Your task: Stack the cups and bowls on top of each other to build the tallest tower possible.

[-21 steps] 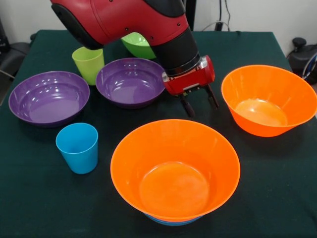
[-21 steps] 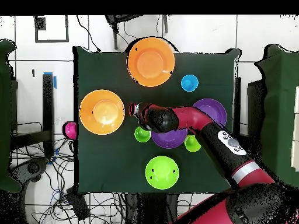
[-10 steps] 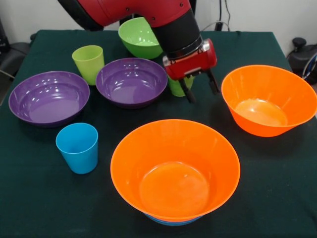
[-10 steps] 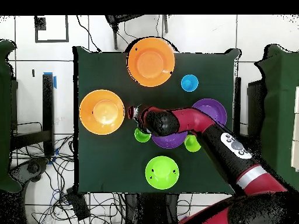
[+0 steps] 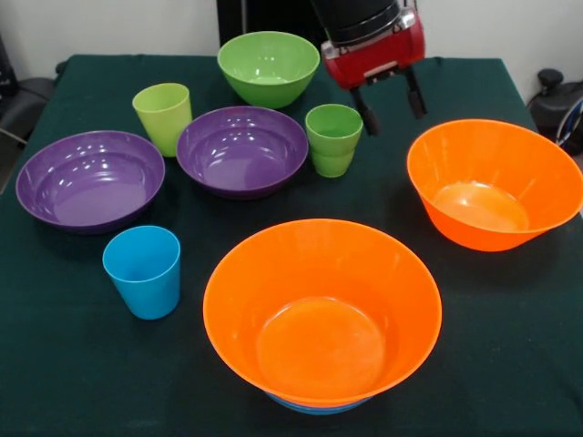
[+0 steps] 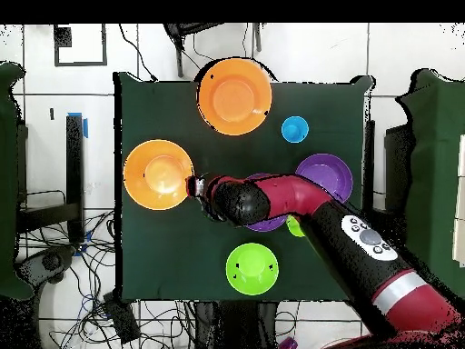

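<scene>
Cups (image 5: 143,270) and bowls (image 5: 243,150) stand upright and separate on the table. Only the near orange bowl (image 5: 322,309) nests on a blue one.

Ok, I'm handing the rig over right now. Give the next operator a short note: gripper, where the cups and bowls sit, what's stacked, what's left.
Gripper: open, empty, raised over the table beside the far orange bowl.
Stacked: only the near orange bowl, with a blue rim showing under it.
Loose: two purple bowls side by side, green bowl behind them, ridged green cup, yellow-green cup, sky blue cup.
Left: nearly everything still needs stacking.
</scene>
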Robot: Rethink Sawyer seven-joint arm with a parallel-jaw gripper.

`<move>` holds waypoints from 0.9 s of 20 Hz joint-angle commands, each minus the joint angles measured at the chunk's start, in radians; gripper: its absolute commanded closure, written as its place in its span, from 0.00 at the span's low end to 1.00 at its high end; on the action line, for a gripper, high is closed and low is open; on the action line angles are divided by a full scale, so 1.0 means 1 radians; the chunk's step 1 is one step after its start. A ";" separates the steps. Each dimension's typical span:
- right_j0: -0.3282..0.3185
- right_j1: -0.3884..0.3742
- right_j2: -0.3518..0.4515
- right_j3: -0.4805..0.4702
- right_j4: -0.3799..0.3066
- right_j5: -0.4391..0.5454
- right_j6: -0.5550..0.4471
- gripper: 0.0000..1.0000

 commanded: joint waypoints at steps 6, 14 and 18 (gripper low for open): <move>0.088 0.046 -0.073 0.050 0.007 -0.042 0.091 0.00; 0.071 0.076 -0.077 0.057 -0.010 -0.075 0.069 0.00; 0.065 0.098 -0.089 0.041 -0.026 -0.078 0.052 0.00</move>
